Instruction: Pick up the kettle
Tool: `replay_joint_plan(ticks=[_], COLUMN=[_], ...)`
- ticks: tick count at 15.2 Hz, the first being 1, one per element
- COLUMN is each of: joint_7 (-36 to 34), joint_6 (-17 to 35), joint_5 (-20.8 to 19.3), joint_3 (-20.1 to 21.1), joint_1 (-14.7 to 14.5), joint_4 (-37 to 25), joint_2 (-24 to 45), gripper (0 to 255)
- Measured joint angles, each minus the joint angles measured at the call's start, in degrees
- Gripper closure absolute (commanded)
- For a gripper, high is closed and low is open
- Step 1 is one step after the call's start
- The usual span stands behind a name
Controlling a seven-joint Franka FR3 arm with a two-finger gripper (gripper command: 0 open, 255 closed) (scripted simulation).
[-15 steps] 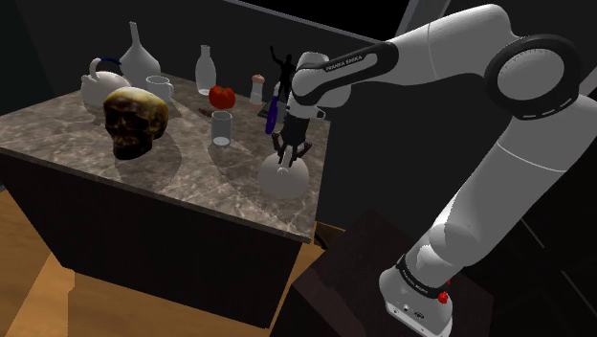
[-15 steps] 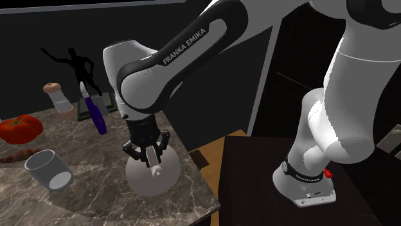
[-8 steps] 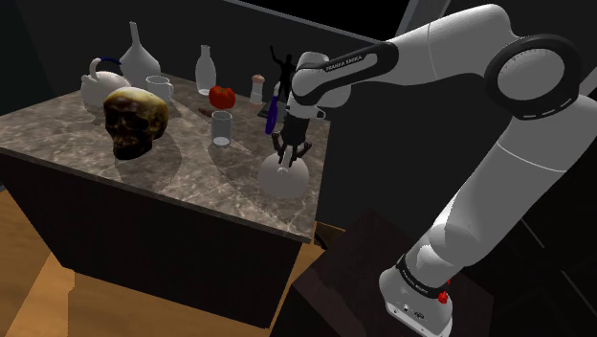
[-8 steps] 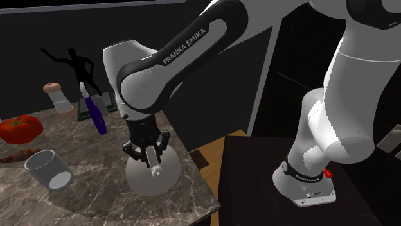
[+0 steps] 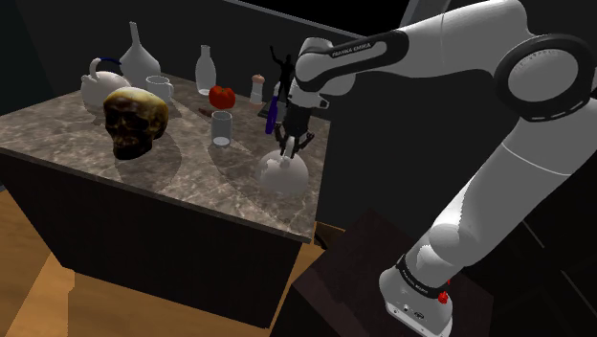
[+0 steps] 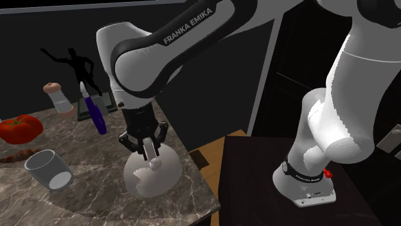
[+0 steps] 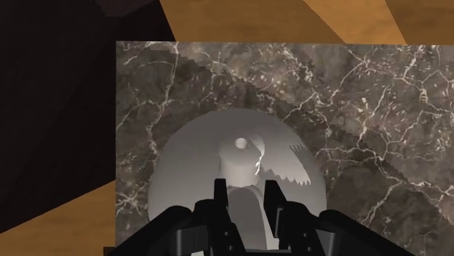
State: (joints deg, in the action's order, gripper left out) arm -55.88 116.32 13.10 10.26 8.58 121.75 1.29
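**Kettle pinched from above at the counter's right end**

The white, dome-shaped kettle (image 6: 162,174) is seen at the right end of the marble counter (image 5: 206,196) in the shoulder view, close to its near edge. The jaws are pinched onto the upright grip on its crown, so the body lies directly beneath them. Whether the base is clear of the counter cannot be told. A straight upward lift is judged to be called for.

The gripper (image 6: 148,154) covers the top of the kettle (image 6: 160,181), but the wrist view shows its handle as an upright grip with a rounded top. The second exterior view's left edge cuts off the tomato (image 6: 18,128) and a nearer brown thing (image 6: 14,156), which shows too little to name.
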Motion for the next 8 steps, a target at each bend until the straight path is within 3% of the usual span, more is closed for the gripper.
replay_joint_plan(ticks=[8], joint_7=[-0.94], joint_6=[-5.53], joint_5=[-0.15], joint_3=[-0.11], joint_1=[0.12], joint_4=[-3.34], joint_2=[-2.25], gripper=[255])
